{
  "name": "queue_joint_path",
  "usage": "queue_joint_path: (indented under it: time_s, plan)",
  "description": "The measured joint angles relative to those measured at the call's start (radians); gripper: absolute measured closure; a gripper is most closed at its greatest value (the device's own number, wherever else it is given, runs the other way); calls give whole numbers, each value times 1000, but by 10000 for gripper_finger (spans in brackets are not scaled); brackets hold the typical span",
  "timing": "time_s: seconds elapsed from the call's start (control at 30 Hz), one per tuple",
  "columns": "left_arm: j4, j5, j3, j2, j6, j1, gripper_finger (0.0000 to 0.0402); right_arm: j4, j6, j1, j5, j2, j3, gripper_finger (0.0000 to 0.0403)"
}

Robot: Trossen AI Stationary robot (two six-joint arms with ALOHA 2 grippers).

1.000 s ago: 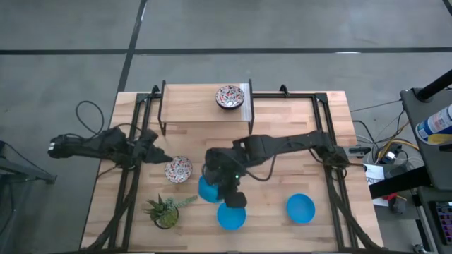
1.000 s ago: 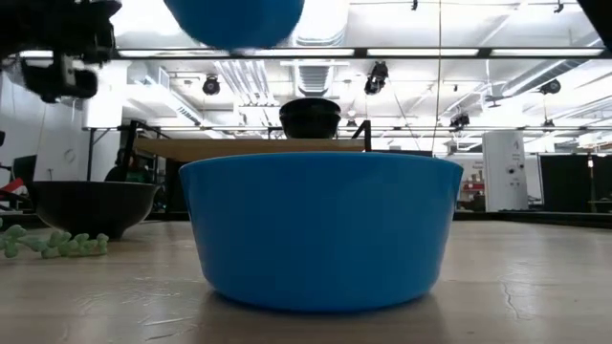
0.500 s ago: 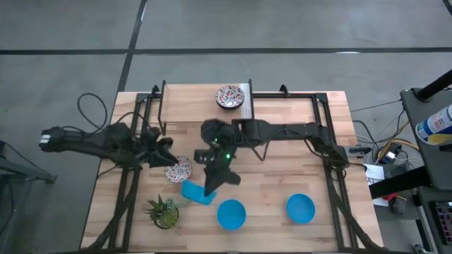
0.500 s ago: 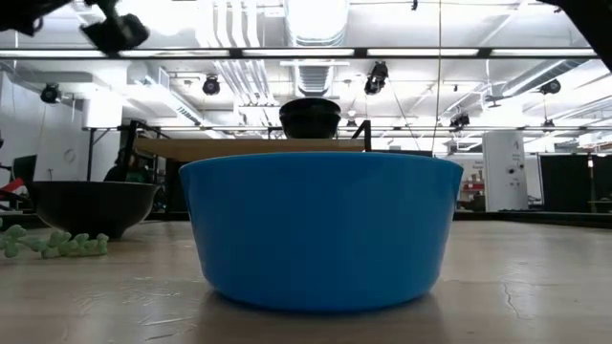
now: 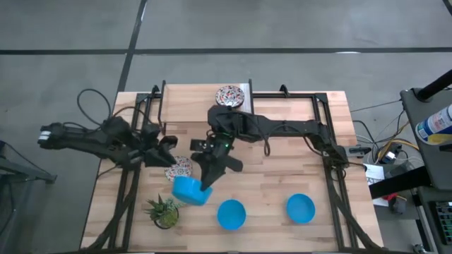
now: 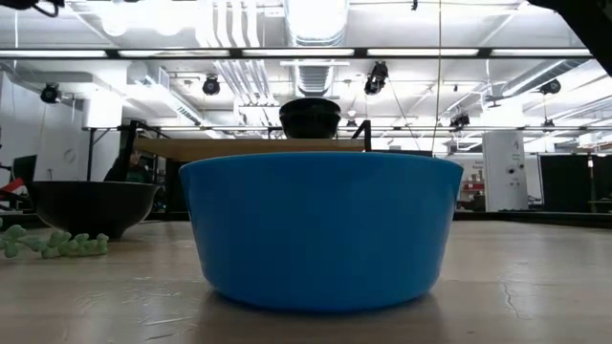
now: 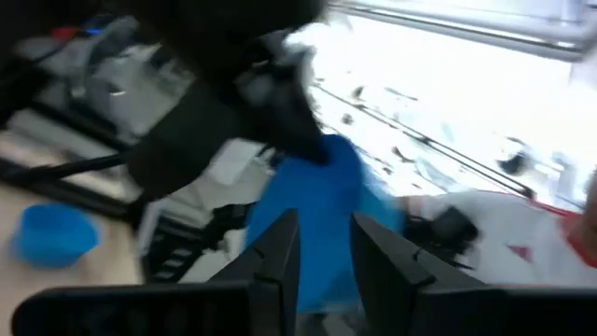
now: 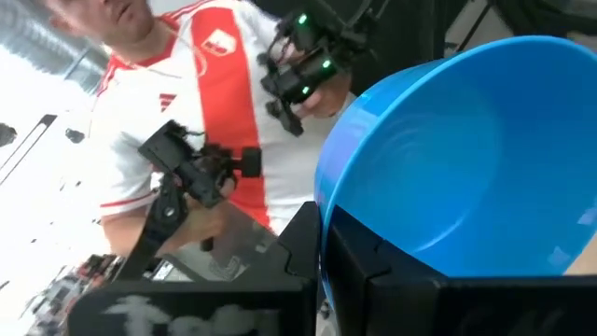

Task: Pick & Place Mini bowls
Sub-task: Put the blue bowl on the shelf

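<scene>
My right gripper (image 5: 205, 182) is shut on a bright blue mini bowl (image 5: 188, 190), held tipped above the table's near left part; the bowl also fills the right wrist view (image 8: 466, 159). My left gripper (image 5: 167, 151) is open and empty, just left of a patterned mini bowl (image 5: 180, 168) that sits on its base on the table. A second patterned bowl (image 5: 229, 97) sits on the raised shelf at the far edge. Two more blue bowls (image 5: 231, 214) (image 5: 301, 208) sit on their bases near the front edge. The nearer one fills the low view (image 6: 320, 229). My right gripper pinches the blue bowl's rim (image 8: 323, 217), one finger inside the bowl and one outside its wall. The fingers point about level toward the table's near left. The bowl is lifted clear and tipped on its side, its opening facing sideways.
A small green potted plant (image 5: 164, 210) stands at the front left, close under the held bowl. The wooden shelf (image 5: 205, 106) spans the far middle. Black frame rails run along both sides. A person in a red-and-white shirt (image 8: 205, 103) stands at the table's near side.
My right gripper has risen and swung toward the table's left with the blue bowl, turning about so the bowl has tipped from level onto its side. My left gripper has gone up, away from the table.
</scene>
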Motion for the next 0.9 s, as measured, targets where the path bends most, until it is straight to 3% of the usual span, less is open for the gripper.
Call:
queue_joint_path:
  time_s: [0.13, 0.43, 0.9]
  plan:
    - [7, 66, 37, 7, -1, 0, 312, 11, 2, 1, -17, 0, 0, 394]
    - [5, 70, 54, 47, 2, 0, 312, 75, 37, -7, -33, -1, 0, 394]
    - [7, 171, 140, 142, 22, -36, 312, 94, 53, -19, -47, -2, -1, 394]
